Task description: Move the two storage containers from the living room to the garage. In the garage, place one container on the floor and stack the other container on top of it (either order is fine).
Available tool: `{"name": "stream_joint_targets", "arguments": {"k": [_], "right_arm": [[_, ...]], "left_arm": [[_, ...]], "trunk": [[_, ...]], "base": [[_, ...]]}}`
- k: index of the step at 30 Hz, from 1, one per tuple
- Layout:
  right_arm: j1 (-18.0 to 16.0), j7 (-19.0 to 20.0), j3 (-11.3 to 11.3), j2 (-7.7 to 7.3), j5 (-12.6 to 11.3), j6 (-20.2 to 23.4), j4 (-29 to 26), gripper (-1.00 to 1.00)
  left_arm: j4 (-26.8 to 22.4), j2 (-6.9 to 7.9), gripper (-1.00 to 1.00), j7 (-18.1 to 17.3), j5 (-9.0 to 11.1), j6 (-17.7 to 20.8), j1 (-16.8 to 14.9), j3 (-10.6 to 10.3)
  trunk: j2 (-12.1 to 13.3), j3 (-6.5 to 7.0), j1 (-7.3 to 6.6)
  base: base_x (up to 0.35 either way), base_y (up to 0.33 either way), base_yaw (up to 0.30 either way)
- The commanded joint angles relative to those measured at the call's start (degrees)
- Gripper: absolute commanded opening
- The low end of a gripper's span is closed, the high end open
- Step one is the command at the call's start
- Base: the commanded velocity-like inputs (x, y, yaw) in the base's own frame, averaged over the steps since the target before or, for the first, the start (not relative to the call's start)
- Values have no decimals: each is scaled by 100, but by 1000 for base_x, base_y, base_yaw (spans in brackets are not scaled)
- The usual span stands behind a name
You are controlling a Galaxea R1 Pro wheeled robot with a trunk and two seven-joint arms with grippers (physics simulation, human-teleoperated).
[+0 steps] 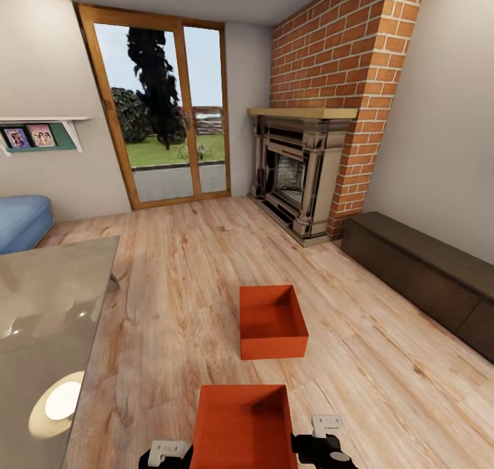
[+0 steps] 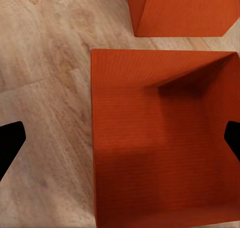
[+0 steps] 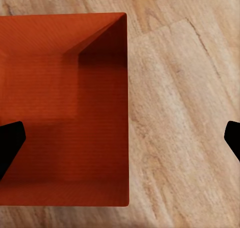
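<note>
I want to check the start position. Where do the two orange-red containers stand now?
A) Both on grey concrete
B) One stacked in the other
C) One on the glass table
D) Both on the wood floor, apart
D: the near container and the far container both rest on the wood-plank floor, with bare planks between them.

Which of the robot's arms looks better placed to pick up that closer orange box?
Neither, really. The left gripper and right gripper sit on opposite sides of the near container, and each open gripper straddles one side wall. It looks set for a two-arm lift.
</note>
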Motion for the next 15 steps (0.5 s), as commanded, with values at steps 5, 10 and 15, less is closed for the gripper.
{"name": "stream_joint_targets", "arguments": {"k": [5, 10, 15], "right_arm": [[-4, -19, -1, 2, 2, -19, 6, 100], [-4, -19, -1, 2, 2, -19, 6, 100], [-4, -19, -1, 2, 2, -19, 6, 100]], "left_arm": [[4, -2, 100, -29, 6, -14, -4, 22], [4, -2, 100, -29, 6, -14, -4, 23], [4, -2, 100, -29, 5, -14, -4, 24]], "trunk": [[-3, -5, 0], [-3, -5, 0], [-123, -59, 65]], "base": [[0, 0, 0], [0, 0, 0], [0, 0, 0]]}}
